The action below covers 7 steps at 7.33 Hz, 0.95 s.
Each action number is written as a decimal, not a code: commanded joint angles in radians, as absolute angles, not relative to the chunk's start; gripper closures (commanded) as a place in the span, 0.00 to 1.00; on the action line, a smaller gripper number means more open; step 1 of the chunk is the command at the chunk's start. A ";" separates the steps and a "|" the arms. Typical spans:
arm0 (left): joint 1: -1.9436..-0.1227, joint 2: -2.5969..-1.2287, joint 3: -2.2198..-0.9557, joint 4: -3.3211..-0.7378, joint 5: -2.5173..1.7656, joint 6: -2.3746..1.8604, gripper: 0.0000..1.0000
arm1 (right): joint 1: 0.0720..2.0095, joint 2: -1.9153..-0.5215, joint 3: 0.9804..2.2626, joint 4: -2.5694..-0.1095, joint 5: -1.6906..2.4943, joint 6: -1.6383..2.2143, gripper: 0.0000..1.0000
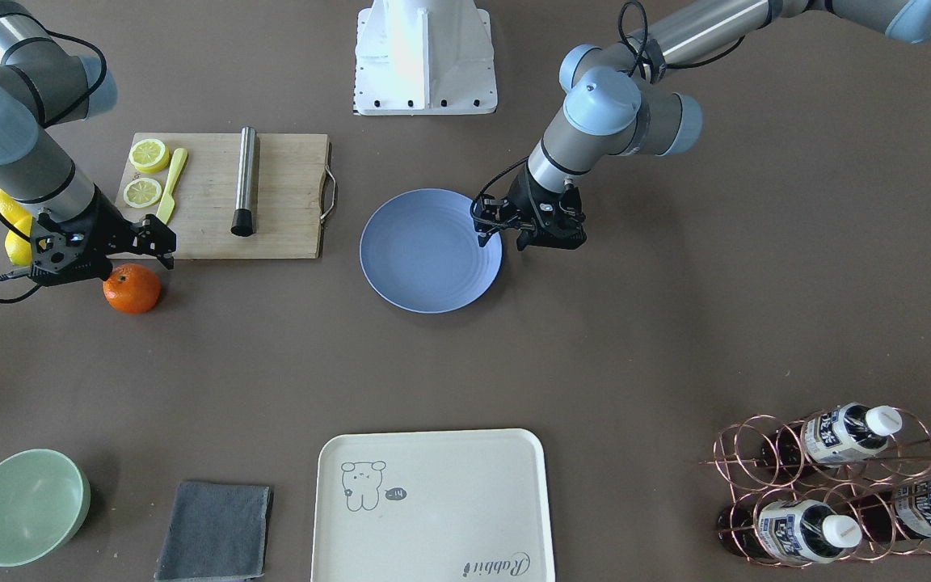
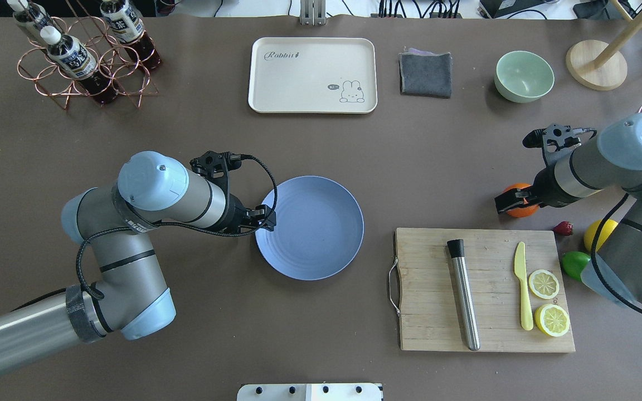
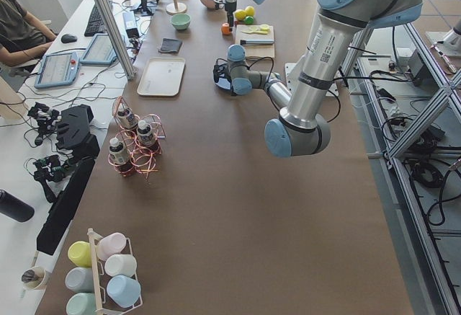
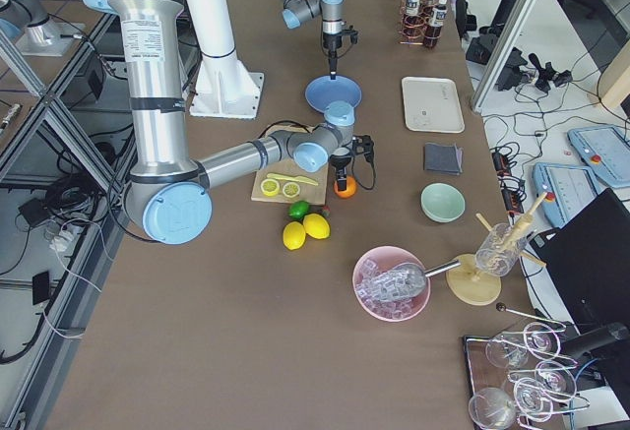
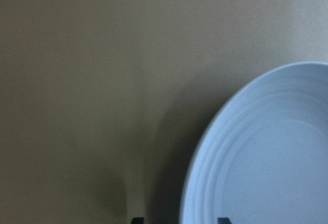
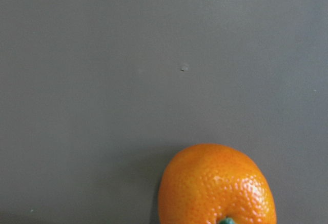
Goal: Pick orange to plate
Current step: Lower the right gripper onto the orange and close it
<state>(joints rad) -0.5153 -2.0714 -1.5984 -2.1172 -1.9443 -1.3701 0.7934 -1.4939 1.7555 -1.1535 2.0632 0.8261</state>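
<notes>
The orange (image 1: pixel 132 289) lies on the brown table beside the cutting board's corner, and it fills the bottom edge of the right wrist view (image 6: pixel 215 188). My right gripper (image 1: pixel 165 246) hangs open just above it, partly covering the orange (image 2: pixel 523 210) from overhead. No fingers show in the right wrist view. The blue plate (image 1: pixel 431 250) sits empty at the table's middle. My left gripper (image 2: pixel 268 218) is open at the plate's (image 2: pixel 310 227) rim on the robot's left. One fingertip is over the plate (image 5: pixel 266 157) and the other over the table.
A wooden cutting board (image 2: pixel 482 289) holds a metal rod, a yellow knife and two lemon halves. Whole lemons (image 1: pixel 13 230) and a lime (image 2: pixel 574 264) lie behind the right arm. A cream tray (image 1: pixel 433 505), grey cloth (image 1: pixel 213 529), green bowl (image 1: pixel 25 505) and bottle rack (image 1: pixel 837 485) line the far side.
</notes>
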 commanded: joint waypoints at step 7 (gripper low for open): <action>-0.514 -2.066 -1.598 -2.118 -1.910 -1.378 0.17 | 0.798 -1.419 1.701 -1.264 2.043 0.683 0.00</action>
